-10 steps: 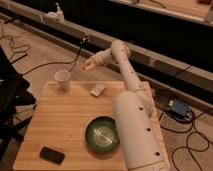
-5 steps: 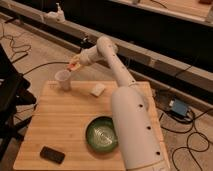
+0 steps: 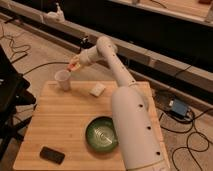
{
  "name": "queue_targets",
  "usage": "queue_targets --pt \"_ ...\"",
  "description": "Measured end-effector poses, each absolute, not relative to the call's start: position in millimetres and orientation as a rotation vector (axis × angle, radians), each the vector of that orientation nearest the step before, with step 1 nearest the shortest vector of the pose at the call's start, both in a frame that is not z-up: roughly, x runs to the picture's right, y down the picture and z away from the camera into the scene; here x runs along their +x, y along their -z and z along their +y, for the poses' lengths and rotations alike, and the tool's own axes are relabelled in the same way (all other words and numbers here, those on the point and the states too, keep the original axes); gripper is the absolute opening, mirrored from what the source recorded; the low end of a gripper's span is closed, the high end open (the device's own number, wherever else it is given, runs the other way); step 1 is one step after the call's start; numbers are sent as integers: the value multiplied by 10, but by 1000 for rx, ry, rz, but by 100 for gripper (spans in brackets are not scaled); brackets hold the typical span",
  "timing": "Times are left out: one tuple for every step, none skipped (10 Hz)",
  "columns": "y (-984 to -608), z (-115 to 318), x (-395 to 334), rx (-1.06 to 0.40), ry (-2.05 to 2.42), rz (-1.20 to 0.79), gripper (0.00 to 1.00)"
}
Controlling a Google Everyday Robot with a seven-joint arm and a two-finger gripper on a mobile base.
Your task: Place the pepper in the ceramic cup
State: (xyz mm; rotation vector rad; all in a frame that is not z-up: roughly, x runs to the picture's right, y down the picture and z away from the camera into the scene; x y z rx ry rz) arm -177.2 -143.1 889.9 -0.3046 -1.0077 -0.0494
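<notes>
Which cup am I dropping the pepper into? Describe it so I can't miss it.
On the wooden table, look to the far left corner, just below the tool holding the pepper. The ceramic cup there is small, plain white and upright, unlike the green bowl.

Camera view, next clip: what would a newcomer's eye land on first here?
First the big white arm sweeping up from the lower right across the wooden table. Its end effector hangs just above and right of the white cup at the table's far left corner, shut on the red-orange pepper. Next the glossy green bowl near the front, with a pale wedge behind it and a dark flat object at the front left.
</notes>
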Motion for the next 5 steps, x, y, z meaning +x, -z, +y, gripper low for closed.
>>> queue_targets --pt "-8927 -1420 -1762 -302 81 -987 0" --pt "-8931 -1415 -1815 -297 128 -969 0" --pt "-8932 -1405 -1883 -296 176 -952 0" --pt "-8935 -1395 -1980 -297 230 -926 0" --pt "-8941 -1391 -2004 -299 248 -914 0"
